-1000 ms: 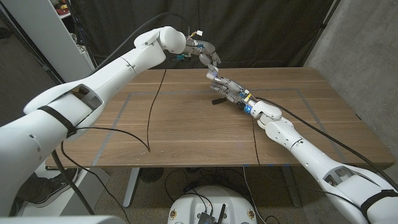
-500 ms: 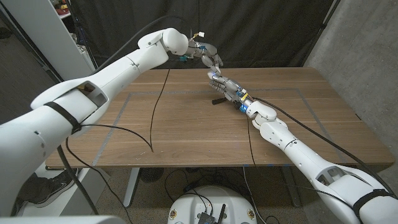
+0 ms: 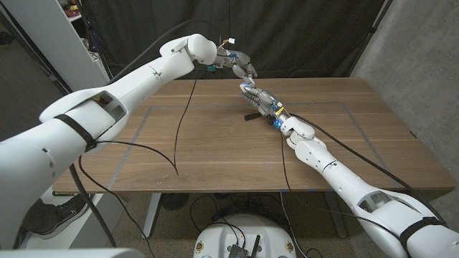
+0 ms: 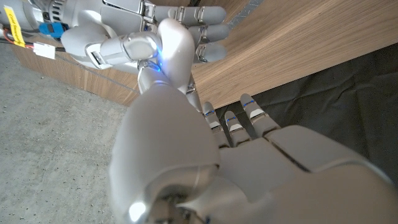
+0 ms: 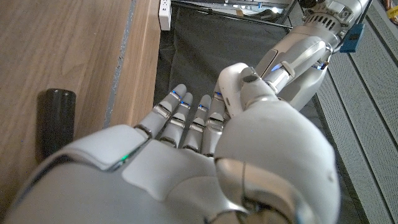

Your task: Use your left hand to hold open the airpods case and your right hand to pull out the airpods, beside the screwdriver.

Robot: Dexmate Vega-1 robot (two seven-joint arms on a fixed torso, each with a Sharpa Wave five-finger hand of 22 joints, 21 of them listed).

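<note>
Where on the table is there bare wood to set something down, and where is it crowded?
Bare wood covers the table's near half, between the black cable and the right forearm, and the far right corner. It is crowded at the far edge's middle, where the left hand, right hand and dark screwdriver handle sit close together.

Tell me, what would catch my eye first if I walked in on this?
Two long white arms stretch across a wooden table and bring the left hand and the right hand close together near its far edge. A dark screwdriver lies on the table just beside the right hand. Whether either hand holds anything small cannot be told from these pictures.
</note>
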